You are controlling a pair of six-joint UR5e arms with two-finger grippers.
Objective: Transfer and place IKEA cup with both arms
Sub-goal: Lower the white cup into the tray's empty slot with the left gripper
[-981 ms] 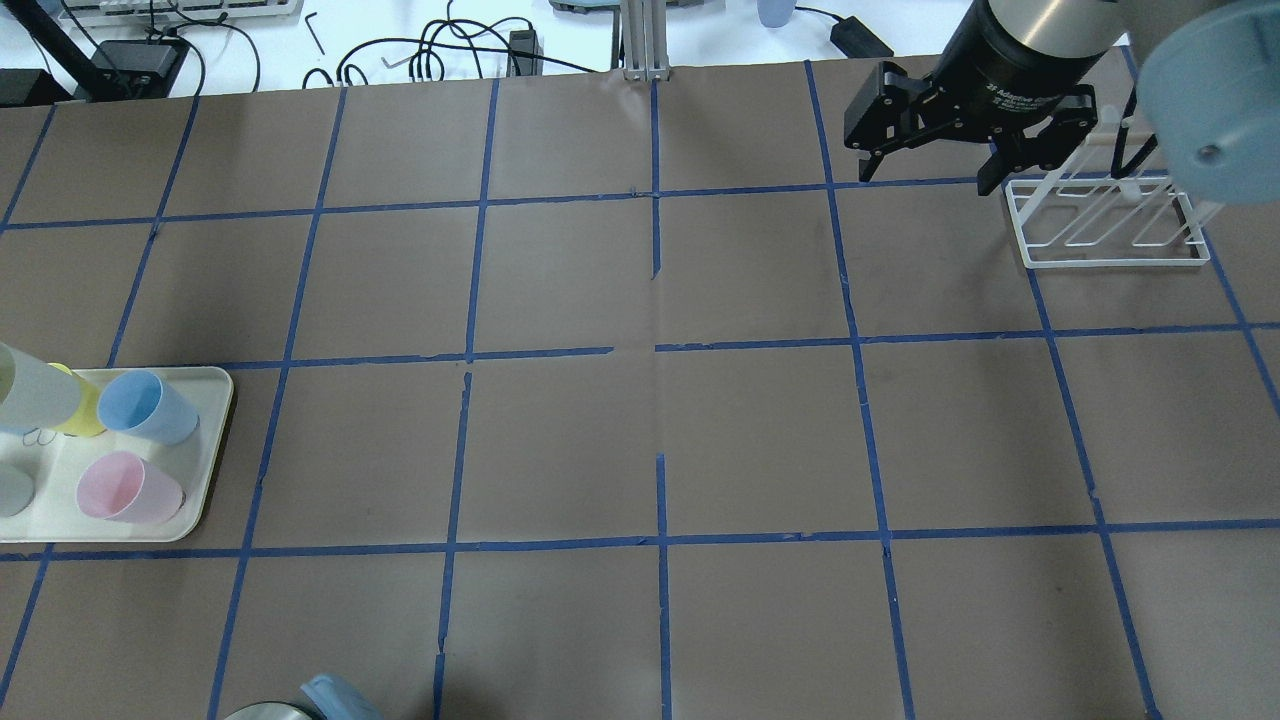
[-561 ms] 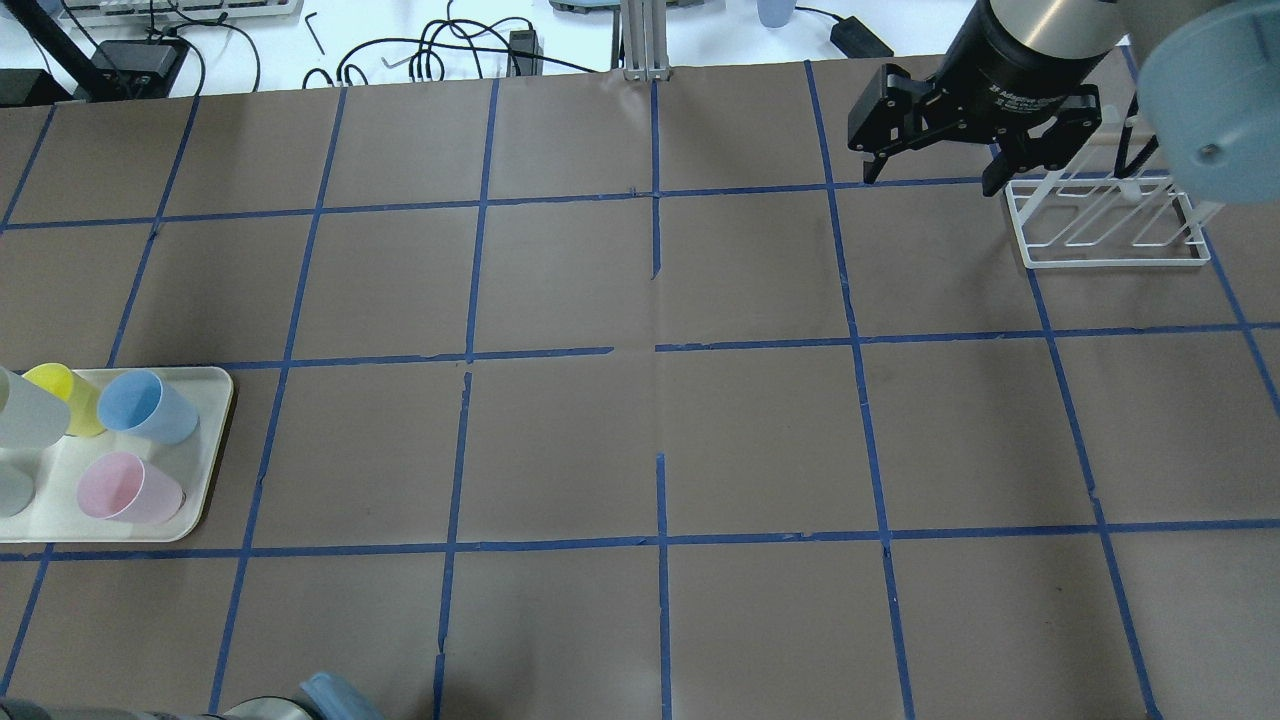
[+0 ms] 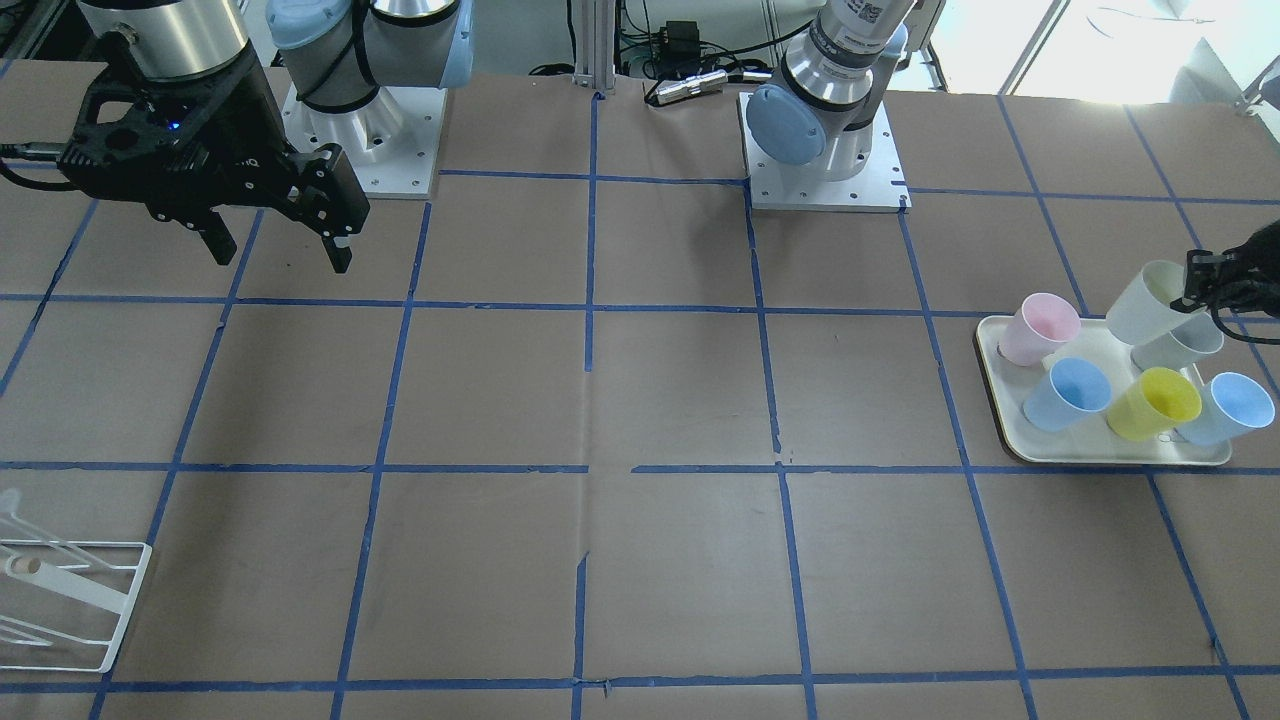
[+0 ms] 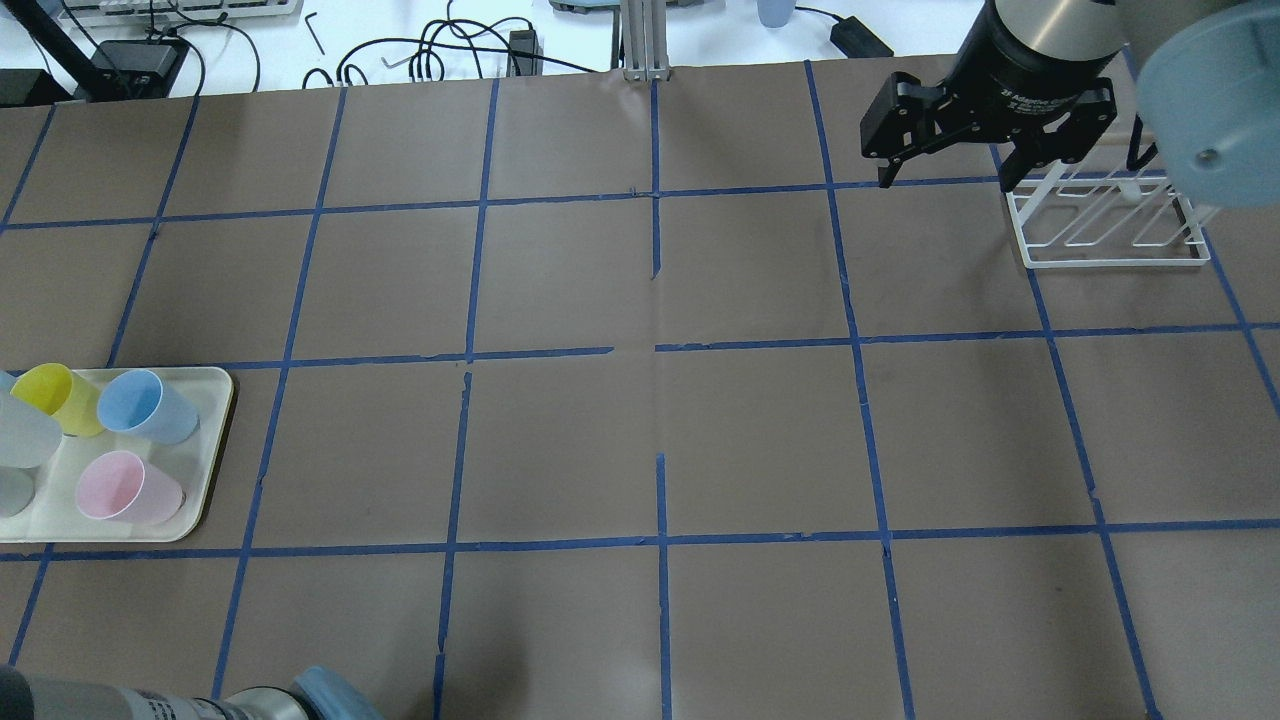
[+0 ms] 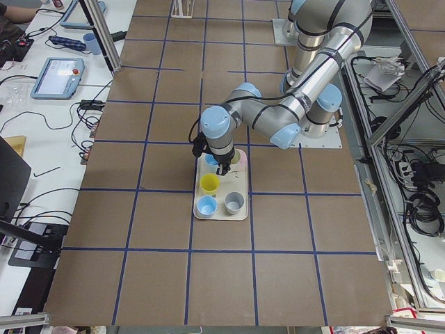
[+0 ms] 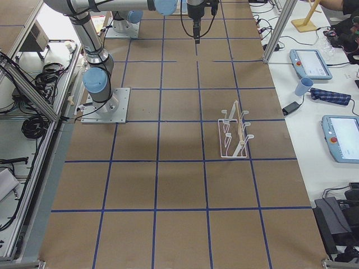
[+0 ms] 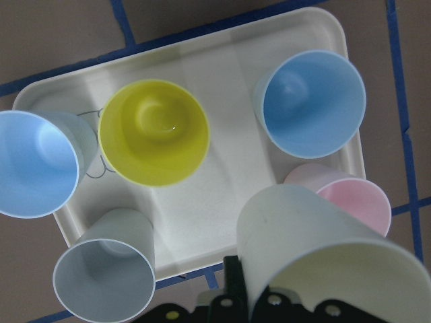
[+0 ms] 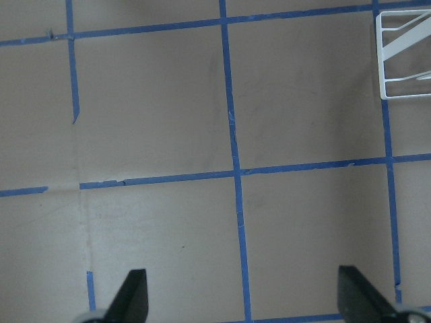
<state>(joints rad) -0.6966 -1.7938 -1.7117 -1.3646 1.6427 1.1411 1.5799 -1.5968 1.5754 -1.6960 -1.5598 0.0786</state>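
My left gripper (image 3: 1208, 284) is shut on the rim of the cream IKEA cup (image 3: 1143, 301) and holds it tilted above the back of the white tray (image 3: 1000, 405). In the left wrist view the cup (image 7: 316, 249) fills the lower right, with the gripper (image 7: 283, 306) beneath it. In the overhead view only part of the cup (image 4: 18, 438) shows at the left edge. My right gripper (image 4: 945, 182) is open and empty, hovering at the far right beside the white wire rack (image 4: 1105, 228); its open fingers frame bare table in the right wrist view (image 8: 246, 296).
On the tray stand a yellow cup (image 3: 1155, 402), two blue cups (image 3: 1068, 392) (image 3: 1228, 408), a pink cup (image 3: 1040, 328) and a light grey cup (image 3: 1182, 346). Brown paper with a blue tape grid covers the table. Cables lie beyond the far edge.
The cream cup in my left gripper has shifted toward the view's left edge and uncovered the yellow cup. My right gripper has moved slightly right, still open.
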